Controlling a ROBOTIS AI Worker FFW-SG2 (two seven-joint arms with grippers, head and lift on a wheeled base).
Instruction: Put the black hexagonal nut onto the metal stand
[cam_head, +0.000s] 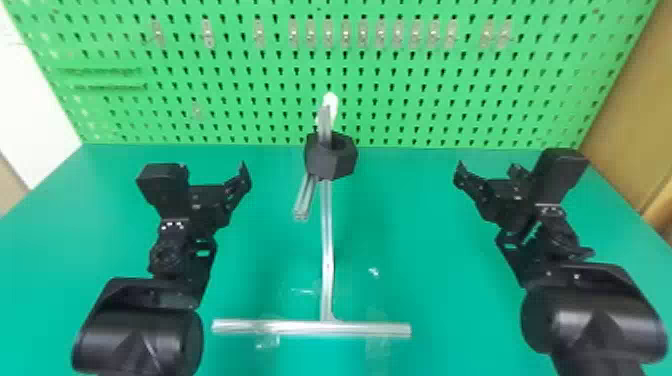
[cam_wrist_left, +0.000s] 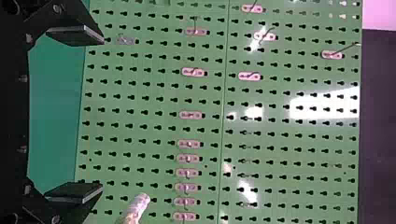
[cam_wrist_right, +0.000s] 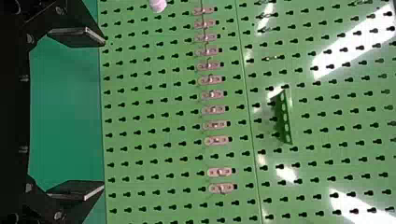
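Head view: The black hexagonal nut (cam_head: 342, 165) is seated on the metal stand (cam_head: 327, 250), around its upright post, below the white tip (cam_head: 331, 102). The stand rests on the green table (cam_head: 425, 225); its crossbar (cam_head: 300, 328) lies on the near side, with pieces of clear tape (cam_head: 268, 341) beside it. The left gripper (cam_head: 212, 200) is positioned to the left of the nut and the right gripper (cam_head: 489, 172) to the right, both well apart from it. Behind the table stands a green pegboard (cam_head: 225, 100) fitted with a row of metal hooks (cam_head: 327, 34).

Left wrist view: The two fingers of the left gripper (cam_wrist_left: 102, 114) are spread wide, with nothing between them. The pegboard and its hooks lie beyond.

Right wrist view: The fingers of the right gripper (cam_wrist_right: 103, 114) are likewise set wide apart and hold nothing. A small green bracket (cam_wrist_right: 285, 119) projects from the pegboard.
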